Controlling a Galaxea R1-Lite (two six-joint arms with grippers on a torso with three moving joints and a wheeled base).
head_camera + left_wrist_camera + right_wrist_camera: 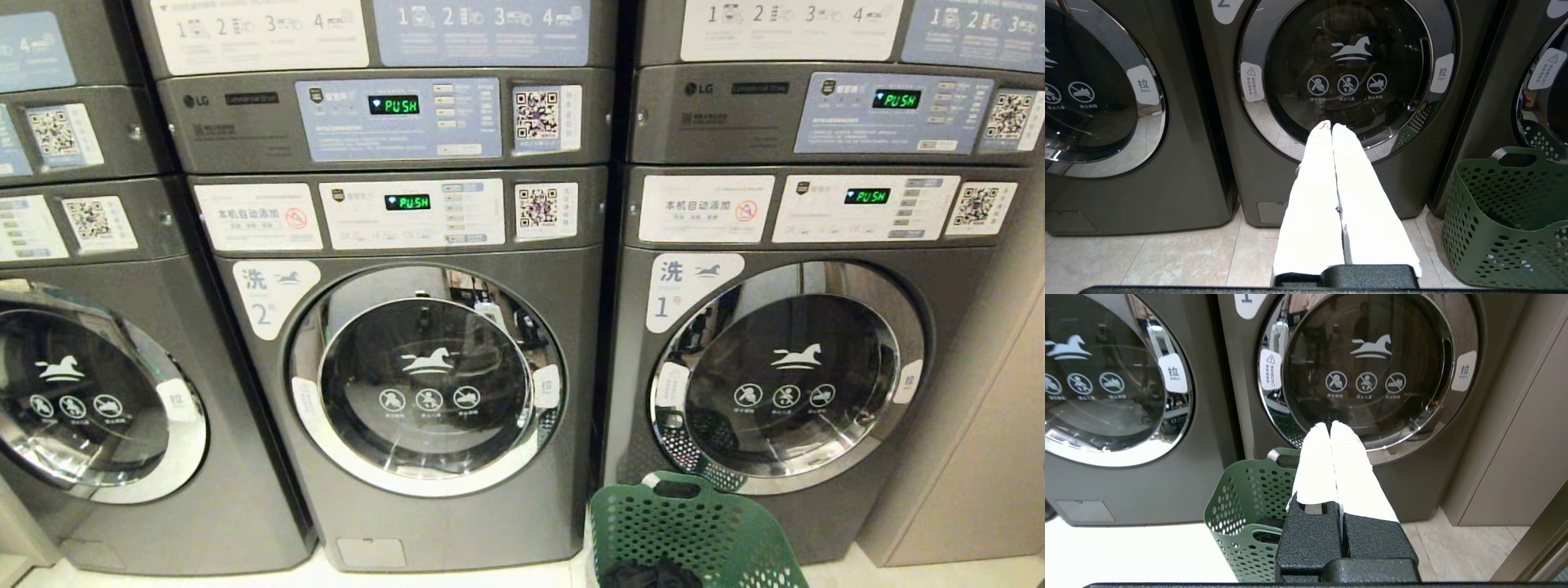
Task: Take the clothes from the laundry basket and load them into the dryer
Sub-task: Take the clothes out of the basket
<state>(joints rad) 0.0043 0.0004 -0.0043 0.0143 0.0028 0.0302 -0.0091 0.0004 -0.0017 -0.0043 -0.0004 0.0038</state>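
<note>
Your left pincer [1331, 125] and right pincer [1329, 425] are both pressed together, holding nothing, each pointing at a closed door. The green basket [694, 523] stands on the floor [1167, 257] just before machine 1 [784, 376], with dark clothes [649, 574] inside.

Left pincer [1331, 127], right pincer [1329, 426]: long white tapered fingers, textured black mounts at base.
</note>
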